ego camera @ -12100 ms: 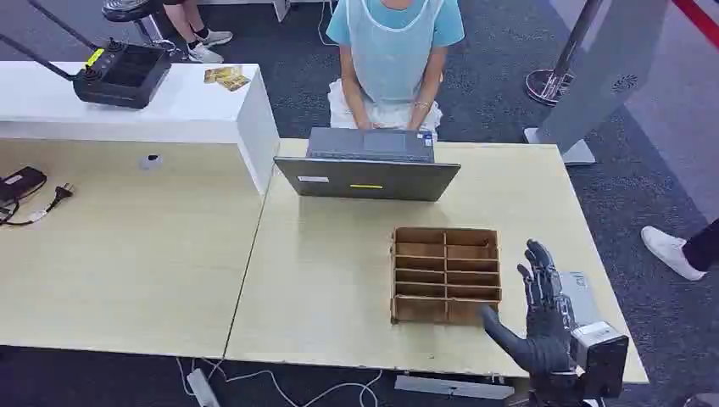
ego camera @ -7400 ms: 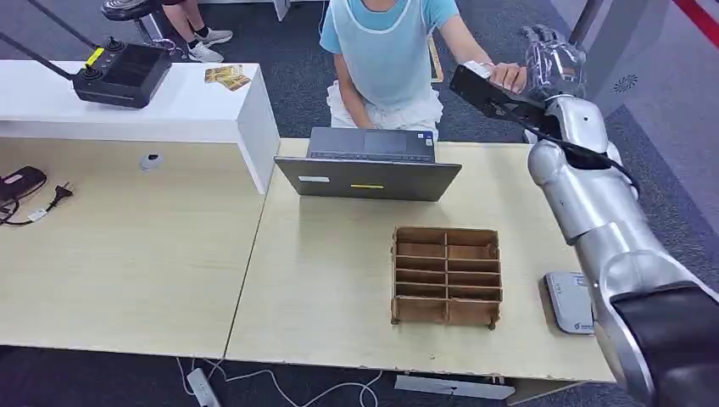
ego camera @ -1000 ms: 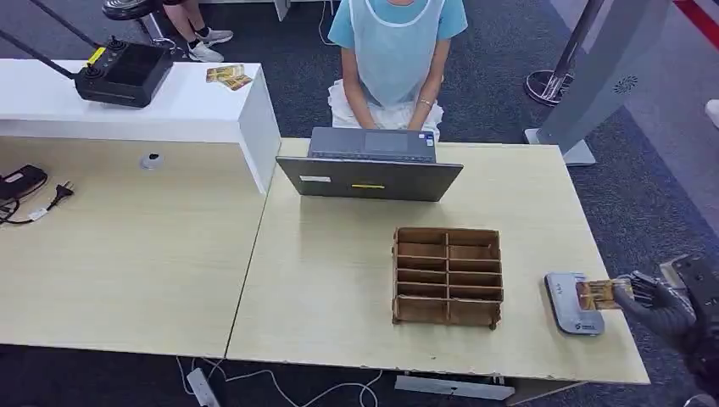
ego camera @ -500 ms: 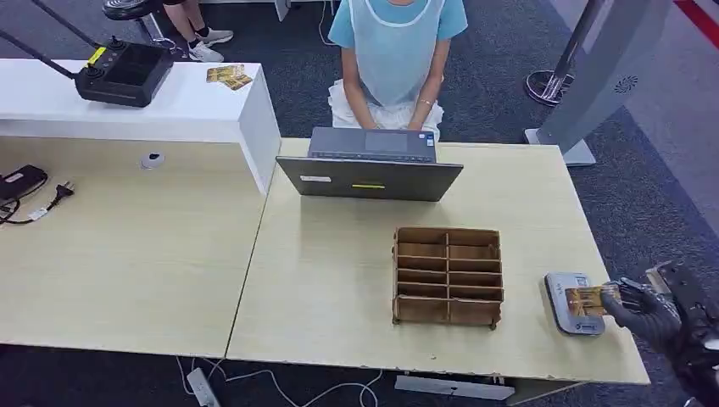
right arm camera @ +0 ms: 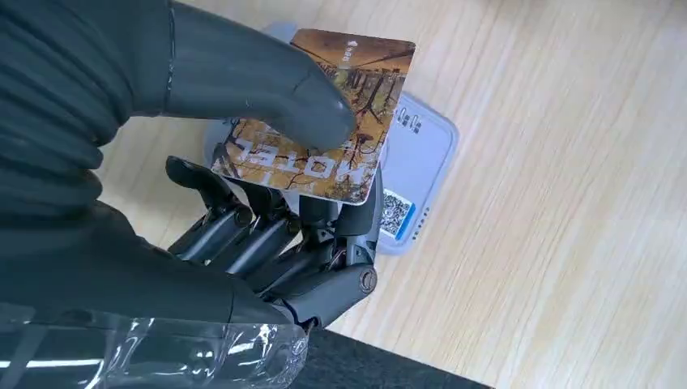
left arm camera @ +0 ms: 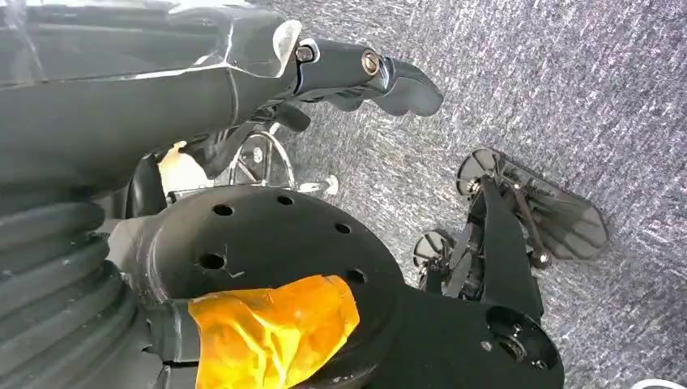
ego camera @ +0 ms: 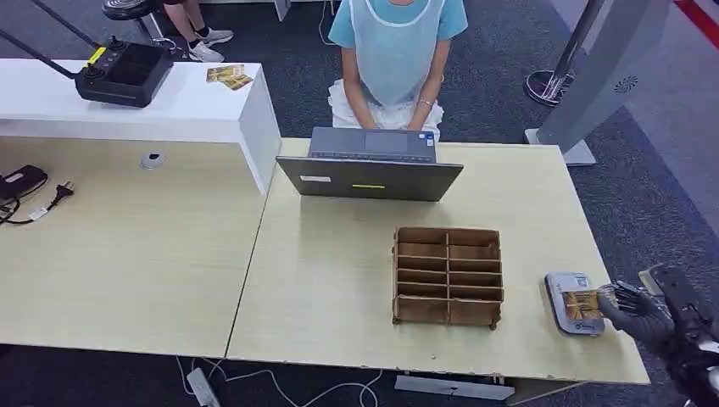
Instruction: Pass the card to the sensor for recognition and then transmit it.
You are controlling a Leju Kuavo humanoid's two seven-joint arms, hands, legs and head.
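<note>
My right hand point(ego camera: 642, 312) reaches in over the table's right edge and pinches a brown-and-orange hotel card point(ego camera: 584, 303) between thumb and fingers. The card hovers flat just over the grey card sensor point(ego camera: 566, 288), which lies on the table near the front right corner. In the right wrist view the thumb presses on top of the card point(right arm camera: 369, 77), the dark fingers point(right arm camera: 271, 239) support it from below, and the sensor point(right arm camera: 423, 154) with its QR sticker pokes out beneath. My left hand point(left arm camera: 356, 69) hangs at my side over grey carpet, fingers stretched out, holding nothing.
A wooden compartment organiser point(ego camera: 447, 275) stands left of the sensor. An open laptop point(ego camera: 369, 165) sits at the table's far edge, with a person point(ego camera: 394, 47) seated behind it. A white counter point(ego camera: 127, 106) with a black device lies at the far left.
My right hand has drawn the card slightly lower and leftward, so that it now covers more of the sensor. Everything else stays as it was.
</note>
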